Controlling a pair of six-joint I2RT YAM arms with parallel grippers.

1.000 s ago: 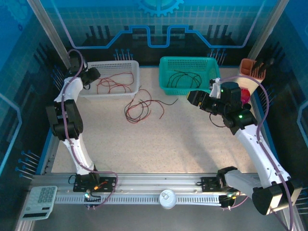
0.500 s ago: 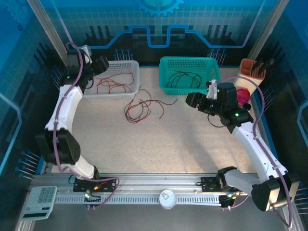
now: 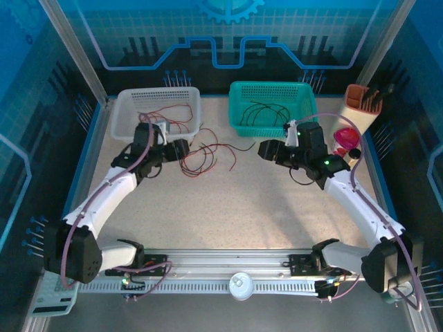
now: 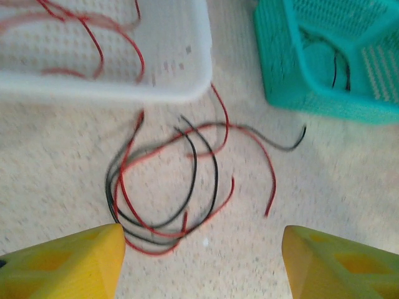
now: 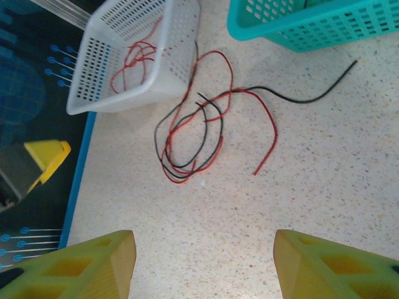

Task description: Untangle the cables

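- Two baskets are standing at the far side of the table (image 3: 228, 207): one white basket (image 3: 159, 91) and, to its right, one teal basket (image 3: 270, 85).
- One tangle of red and black cables (image 3: 204, 155) is lying on the table just in front of the white basket's right corner. Its strands are crossing too much for an exact count, though at least two black and two red ones are showing.
- A few more red cables (image 3: 163, 121) are lying inside the white basket, and several black cables (image 3: 266, 114) are lying inside the teal basket.
- Two grippers are working over the table.
- The left gripper (image 3: 181, 147) is hovering just in front of the white basket, at the tangle's left edge. Its yellow fingers (image 4: 68, 261) are spread wide and holding nothing. In its wrist view the tangle's nearest loops are lying just beyond its fingertips.
- The right gripper (image 3: 265, 149) is hanging on the tangle's other side, well right of the white basket. Its jaws are also gaping wide and empty, with the tangle lying well ahead of them.
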